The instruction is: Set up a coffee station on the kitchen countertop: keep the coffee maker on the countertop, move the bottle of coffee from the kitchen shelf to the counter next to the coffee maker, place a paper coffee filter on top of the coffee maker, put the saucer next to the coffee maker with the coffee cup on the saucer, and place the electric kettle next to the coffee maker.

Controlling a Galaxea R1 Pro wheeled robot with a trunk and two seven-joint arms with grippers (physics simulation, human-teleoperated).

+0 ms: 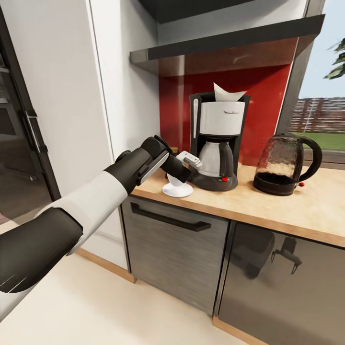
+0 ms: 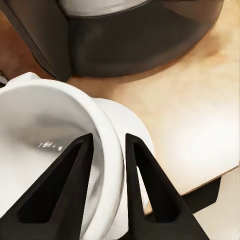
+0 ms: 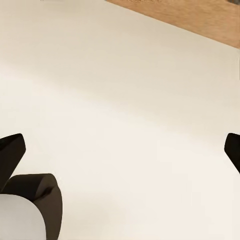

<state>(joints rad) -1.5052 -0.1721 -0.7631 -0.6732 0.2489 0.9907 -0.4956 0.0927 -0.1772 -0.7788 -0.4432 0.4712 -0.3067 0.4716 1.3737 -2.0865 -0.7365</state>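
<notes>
Kitchen countertop [image 1: 306,206], beside coffee maker [image 1: 218,143]: left gripper [image 2: 109,150] pinching coffee cup [image 2: 50,150] rim over saucer [image 2: 132,130]; next, release, withdraw.

The left arm [image 1: 96,191] is stretched forward, its wrist bent downward. The left gripper [image 2: 109,150] is closed on the coffee cup [image 2: 45,150], one finger inside the rim, one outside. The right gripper [image 3: 120,150] is spread wide.

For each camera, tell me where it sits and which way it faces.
Head: looks down over the left arm at the coffee maker, kettle, counter.
Left wrist: near the left end effector, which pinches the cup rim over the saucer.
Right wrist: faces floor; fingertips apart.
Shared: coffee maker, cup.
</notes>
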